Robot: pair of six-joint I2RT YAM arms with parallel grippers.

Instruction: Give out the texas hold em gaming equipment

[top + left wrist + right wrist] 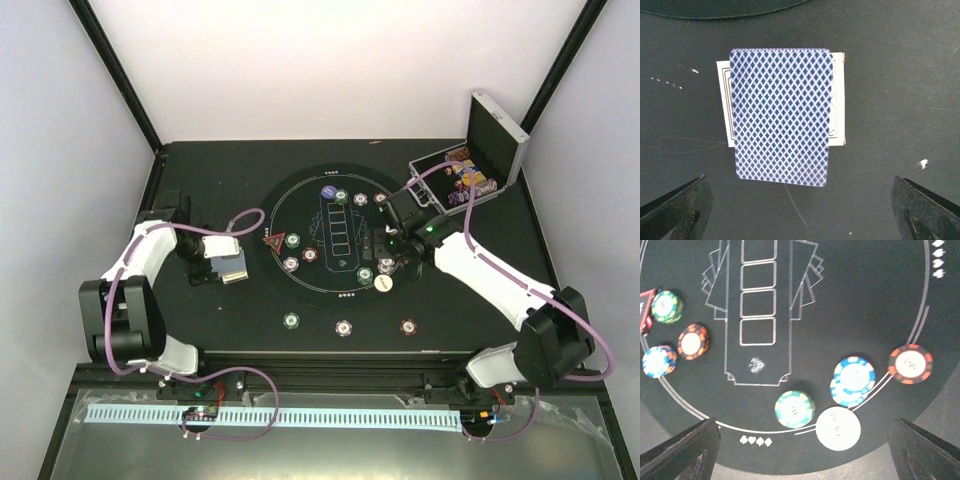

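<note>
Top view: round black mat (345,240) sits mid-desk. Chips ring its printed outlines, with the purple button disc (328,192) at 12, the red triangle marker (278,241) at 9 and the white button disc (383,283) at 5. Three chips (344,328) lie off the mat at 6. Silver case (480,165) is open at 2 with chips inside. Card pile (232,268) is on the desk off the mat at 9, left jaws above it. Right jaws hang over the mat's 3 o'clock side.

Left wrist: card pile (781,117) is face down, top card skewed over a white one. I can't tell the count. Jaws are spread wide, gripping nothing.

Right wrist: jaws are wide apart and empty, above a green chip (795,409), the white disc and a stacked blue-white pair (854,380).

My read: chips and buttons are mostly out. No cards dealt, the printed card boxes are bare. Dealing remains.
</note>
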